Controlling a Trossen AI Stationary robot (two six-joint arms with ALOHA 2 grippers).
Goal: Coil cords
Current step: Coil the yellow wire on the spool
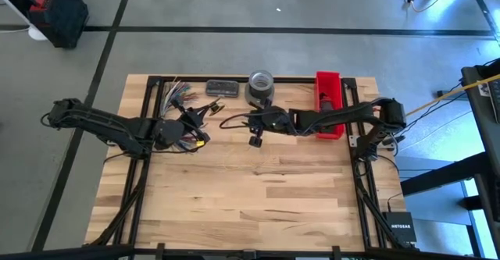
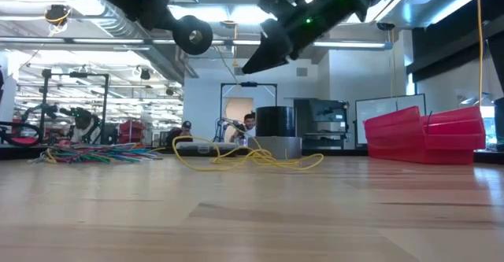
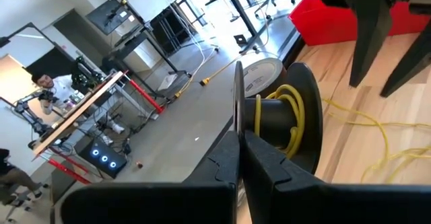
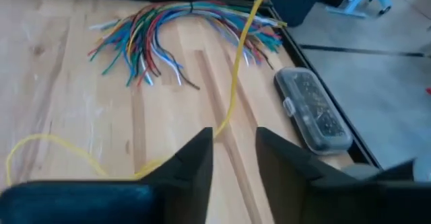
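A black spool (image 3: pixel 289 116) with yellow cord (image 3: pixel 286 120) wound on its hub hangs above the table's left middle, with my left gripper (image 1: pixel 190 127) shut on it. The cord's loose end lies in loops on the wood (image 2: pixel 252 156). One strand (image 4: pixel 232 96) rises between the open fingers of my right gripper (image 4: pixel 234 153), which hovers near the table's centre (image 1: pixel 256 126). I cannot tell whether that strand touches a finger. A fan of multicoloured thin cords (image 4: pixel 178 29) lies flat at the far left (image 1: pixel 176 92). My left gripper pinches the thin rim of the spool's one flange (image 3: pixel 237 109) between its two fingers (image 3: pixel 269 167), which reach out nearly level from the table's left. The spool is lifted clear of the table (image 2: pixel 193 35), with the wound cord on the far side of the held flange.
A clear-lidded dark case (image 4: pixel 313 109) lies at the far edge beside the multicoloured cords. A grey tape roll (image 1: pixel 260 80) stands far centre and a red bin (image 1: pixel 329 104) far right. The near half of the wooden table (image 1: pixel 250 197) is bare wood.
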